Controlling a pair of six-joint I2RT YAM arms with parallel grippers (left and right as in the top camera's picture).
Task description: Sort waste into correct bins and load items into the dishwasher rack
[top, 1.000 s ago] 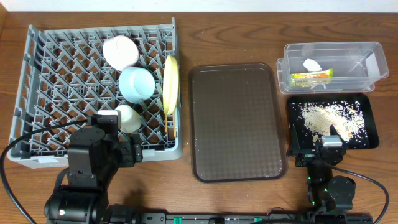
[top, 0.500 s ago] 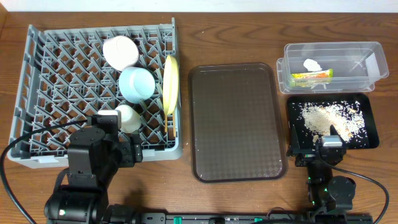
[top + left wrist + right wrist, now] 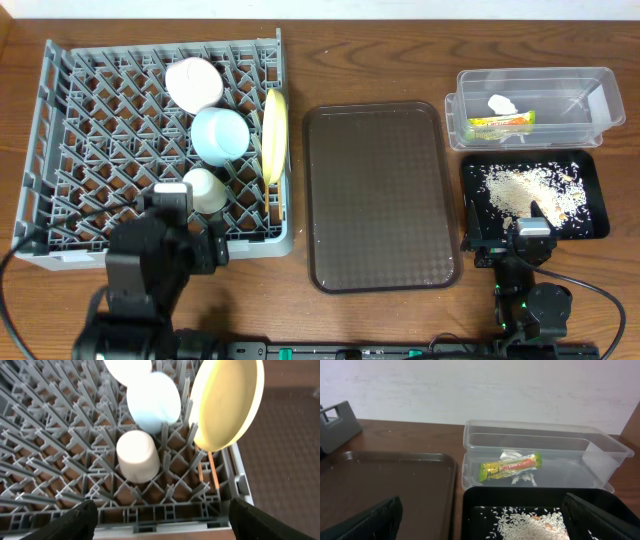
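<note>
Dishwasher rack [image 3: 90, 130] overhead fills the left side, nearest the left arm [image 3: 145, 265]. Left wrist: left gripper [image 3: 160, 520] spread wide, empty, rack dead ahead, cup [image 3: 137, 455] nearest. Right wrist: right gripper [image 3: 482, 520] equally wide, empty.

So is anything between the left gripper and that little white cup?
Only the front wall and a few pegs of the grey rack stand between the left gripper and the white cup; no other dish does.
</note>
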